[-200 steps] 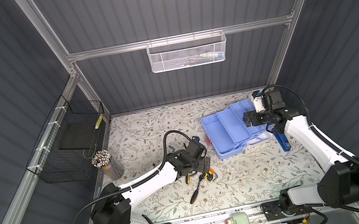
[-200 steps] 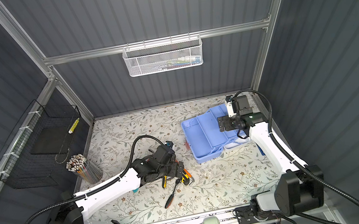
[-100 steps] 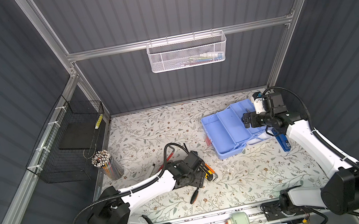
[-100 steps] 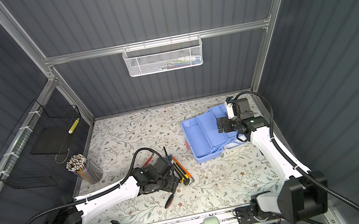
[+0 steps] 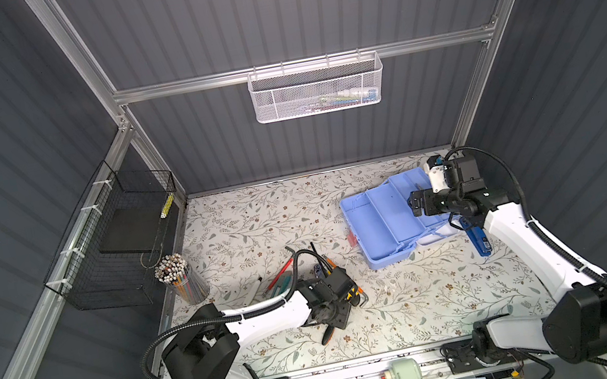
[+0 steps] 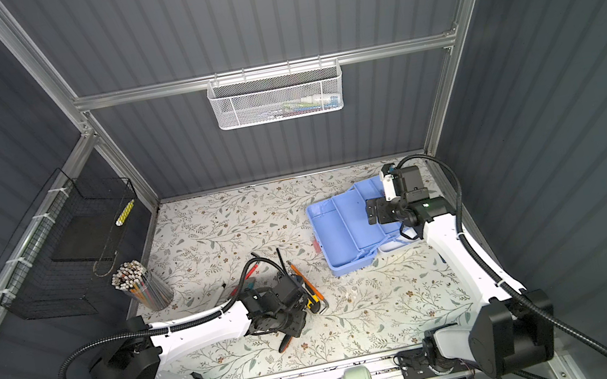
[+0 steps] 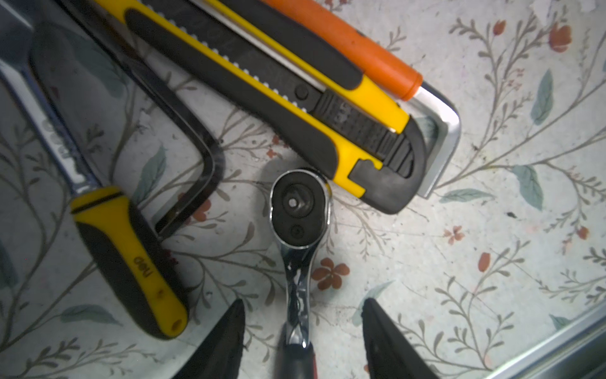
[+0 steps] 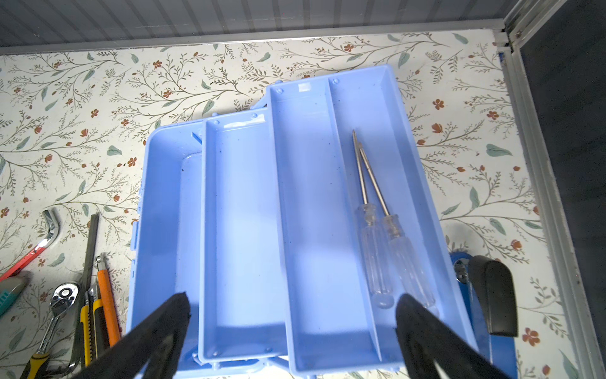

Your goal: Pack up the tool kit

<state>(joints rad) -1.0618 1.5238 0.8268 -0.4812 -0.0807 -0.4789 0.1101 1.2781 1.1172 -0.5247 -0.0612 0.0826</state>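
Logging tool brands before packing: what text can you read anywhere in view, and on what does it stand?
"deli": on the yellow-and-black tool handle, in the left wrist view.
Engraving on that tool's chrome shank: too blurred to read.
Faint embossing on the utility knife: unreadable.
Other views: nothing legible.

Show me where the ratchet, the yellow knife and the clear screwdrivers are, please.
Ratchet [image 7: 300,210]: left wrist view, on its round head.
Yellow knife [image 7: 249,92]: left wrist view, on its black grip.
Clear screwdrivers [image 8: 374,256]: right wrist view, on one screwdriver's handle.
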